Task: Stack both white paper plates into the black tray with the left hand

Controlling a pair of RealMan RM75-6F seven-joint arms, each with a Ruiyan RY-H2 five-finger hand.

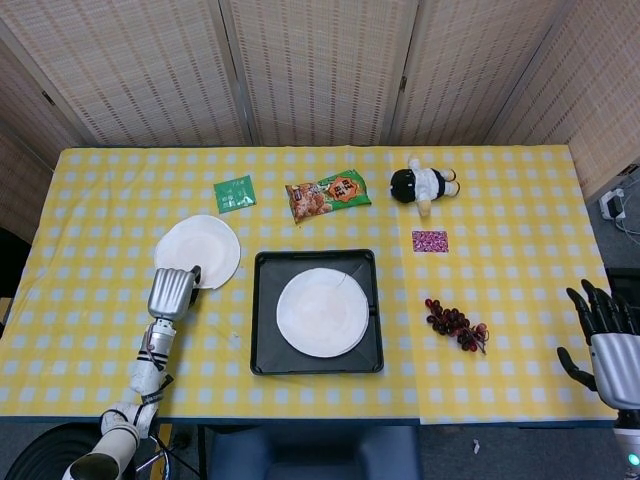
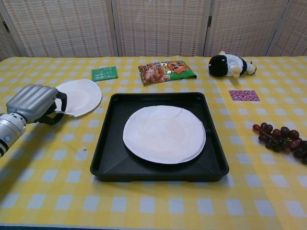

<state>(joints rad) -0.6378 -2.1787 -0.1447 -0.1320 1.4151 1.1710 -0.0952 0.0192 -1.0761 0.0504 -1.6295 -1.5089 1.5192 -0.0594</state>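
One white paper plate (image 1: 322,312) (image 2: 164,134) lies flat inside the black tray (image 1: 265,350) (image 2: 110,158) at the table's middle. The second white paper plate (image 1: 202,246) (image 2: 80,95) sits on the yellow checked cloth left of the tray. My left hand (image 1: 171,292) (image 2: 32,102) grips this plate's near left edge, fingers curled over the rim, and that edge is raised slightly off the cloth. At the table's near right corner, my right hand (image 1: 605,338) holds nothing, fingers spread; only the head view shows it.
Behind the tray lie a green packet (image 1: 235,193) (image 2: 104,73), an orange-and-green snack bag (image 1: 328,194) (image 2: 166,71) and a small doll (image 1: 423,185) (image 2: 230,64). A pink packet (image 1: 430,241) (image 2: 244,95) and dark grapes (image 1: 457,325) (image 2: 282,138) sit right of the tray.
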